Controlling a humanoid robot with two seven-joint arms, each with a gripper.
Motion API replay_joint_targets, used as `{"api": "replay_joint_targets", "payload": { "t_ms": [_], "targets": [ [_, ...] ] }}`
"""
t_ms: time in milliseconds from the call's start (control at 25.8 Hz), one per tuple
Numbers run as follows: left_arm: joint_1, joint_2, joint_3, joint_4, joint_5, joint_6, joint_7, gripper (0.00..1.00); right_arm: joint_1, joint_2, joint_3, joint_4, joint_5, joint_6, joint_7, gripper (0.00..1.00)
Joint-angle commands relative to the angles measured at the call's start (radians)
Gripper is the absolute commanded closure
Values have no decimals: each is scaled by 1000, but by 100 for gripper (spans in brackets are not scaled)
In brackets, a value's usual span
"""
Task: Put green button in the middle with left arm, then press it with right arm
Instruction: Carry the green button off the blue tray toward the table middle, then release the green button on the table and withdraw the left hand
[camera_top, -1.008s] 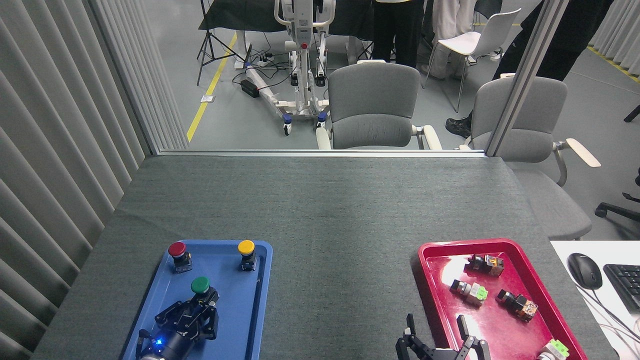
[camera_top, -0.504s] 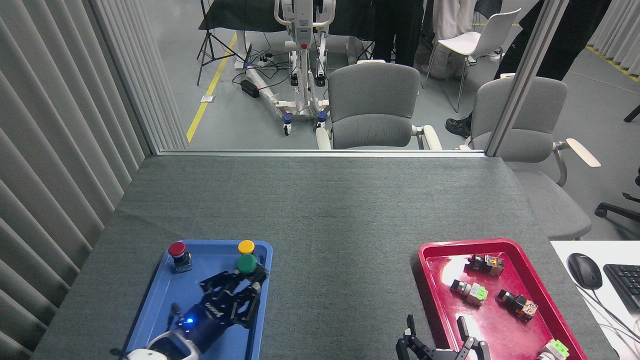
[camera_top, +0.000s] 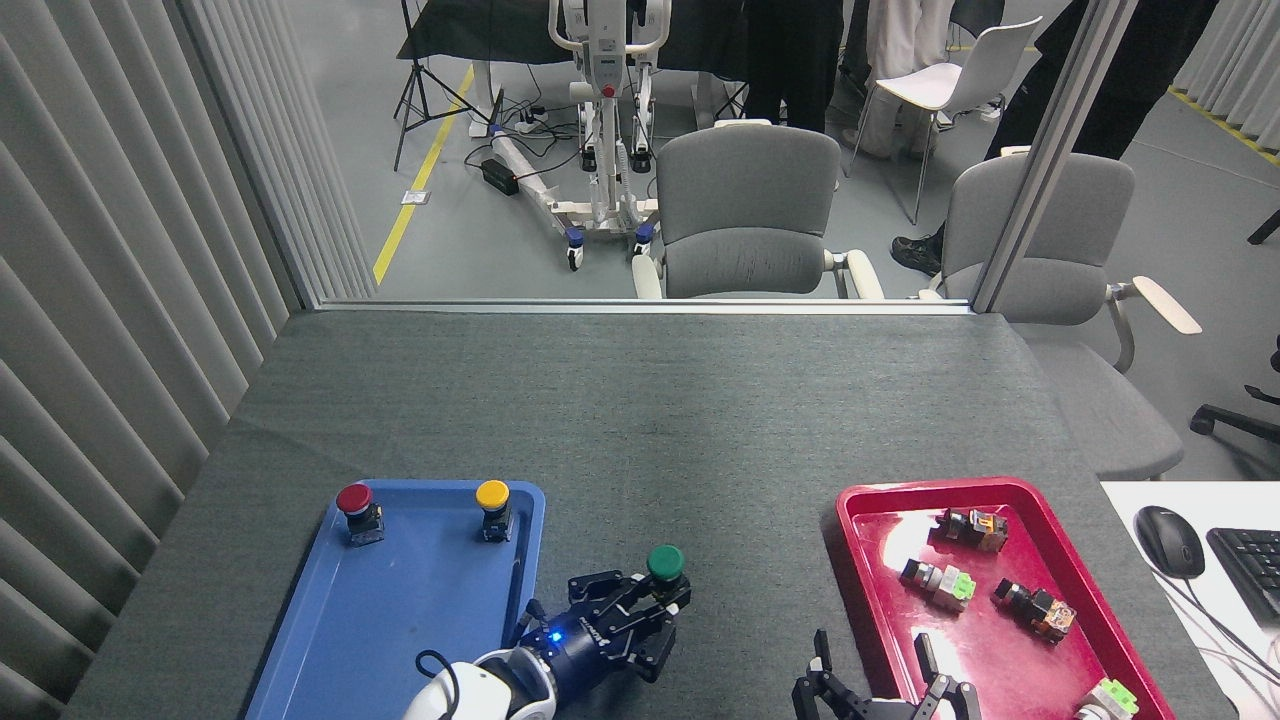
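Carrying the green button (camera_top: 665, 562) clamped in my left gripper (camera_top: 655, 597) fingers, I have cleared the blue tray (camera_top: 400, 640) behind them; right gripper (camera_top: 870, 668) fingers wait spread.

Even overhead light, sharp, slight tray glare.

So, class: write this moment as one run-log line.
phase: carrying | left gripper: shut on green button, over bare felt between blue tray and red tray | right gripper: open, idle | press: not yet done
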Motion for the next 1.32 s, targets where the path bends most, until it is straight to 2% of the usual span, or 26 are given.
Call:
{"api": "replay_joint_targets", "payload": {
  "t_ms": [0, 194, 233, 271, 310, 349, 543, 659, 775, 930, 1008, 1124, 1279],
  "targets": [
    [-1, -55, -7, 38, -45, 10, -2, 100, -1, 1, -1, 0, -2, 0, 1, 0],
    [11, -66, -9, 41, -73, 16, -14, 100, -1, -2, 1, -1, 0, 0, -1, 0],
    [19, -71, -16, 41, -73, 34, -7, 88, -1, -2, 1, -1, 0, 0, -1, 0],
    [28, -72, -20, 40, -72, 71, -3, 56, -1, -5, 1, -1, 0, 0, -1, 0],
    [39, -74, -21, 29, -65, 119, 0, 13, -1, -7, 1, 0, -2, 0, -1, 0],
    [48, -74, -24, 18, -67, 146, 3, 1, -1, -8, 1, 0, -2, 0, -1, 0],
    [80, -35, -36, -84, -72, 157, 6, 1, -1, -10, -1, 0, -3, 0, -2, 0],
    [111, 63, -15, -293, -59, 174, -2, 1, -1, -8, -1, 0, -3, 0, -1, 0],
    [191, 158, 123, -485, -41, 194, -5, 1, -1, -5, -1, 0, -3, 0, -1, 0],
    [399, 272, 381, -624, 11, 197, 24, 1, -2, -1, 5, 2, -2, 0, 1, 0],
    [462, 267, 499, -623, -16, 195, 32, 1, -5, -1, 10, 8, -2, 2, 4, 0],
    [517, 255, 548, -644, -150, 197, 20, 1, -16, 1, 28, 14, -2, 3, 5, 0],
    [652, 218, 750, -788, -110, 198, -71, 1, -51, 9, 76, 46, -2, 41, 8, 0]
  ]
}}
